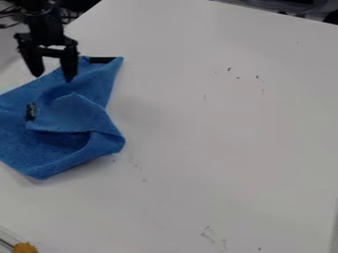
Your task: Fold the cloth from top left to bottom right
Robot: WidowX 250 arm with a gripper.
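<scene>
Cloth (69, 112), blue, is located at the left of the camera view, on the white table (204, 133), with its left side cut off by the view's border. One corner points to the upper right, another toward the bottom. A raised, loosely folded flap overlies the middle, and a small dark patch (31, 111) is visible at the flap's left side. A dark strip (102, 60) is located at the upper edge, near the upper-right corner. The gripper (52, 73) is positioned at the cloth's upper edge, pointing down. Its two fingers are set wide apart, with nothing between them. An orange-yellow object (25, 247) is located at the bottom-left corner of the view.
</scene>
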